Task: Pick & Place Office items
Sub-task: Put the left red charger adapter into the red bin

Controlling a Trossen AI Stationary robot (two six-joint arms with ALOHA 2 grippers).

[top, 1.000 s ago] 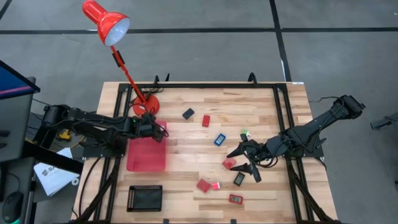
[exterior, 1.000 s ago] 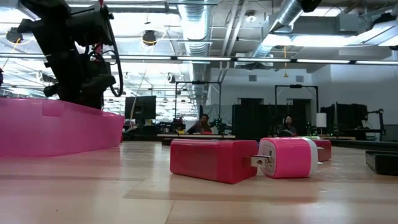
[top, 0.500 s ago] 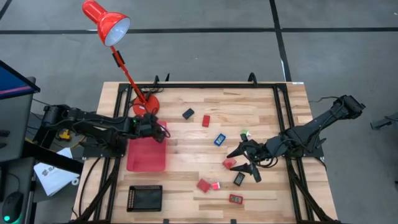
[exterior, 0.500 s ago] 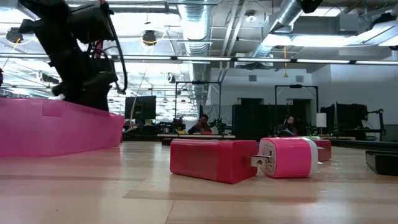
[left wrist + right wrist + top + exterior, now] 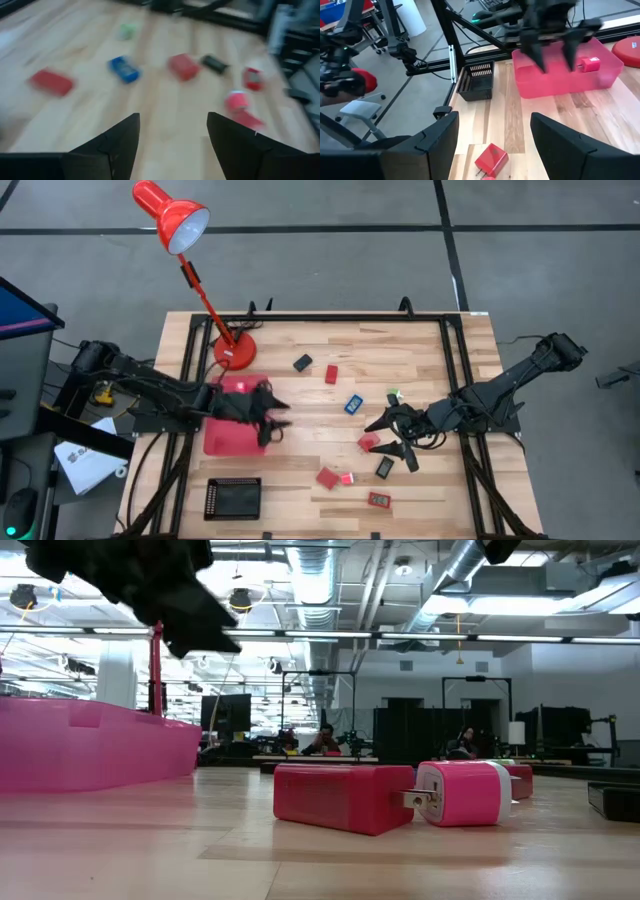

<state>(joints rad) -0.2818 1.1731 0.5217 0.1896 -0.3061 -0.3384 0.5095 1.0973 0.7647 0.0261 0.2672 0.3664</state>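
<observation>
Blurred office items (image 5: 124, 69) past left gripper (image 5: 172, 131)

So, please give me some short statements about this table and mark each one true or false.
1. The left gripper holds a blue piece. False: its fingers are open and empty.
2. A small red plug-shaped piece lies inside the translucent pink tray. True.
3. The tall red desk lamp stands on the right half of the wooden table. False: its base is at the far left corner.
4. The right gripper is open near a small red block. True.
5. The black tray is full of red pieces. False: none show in it.
</observation>
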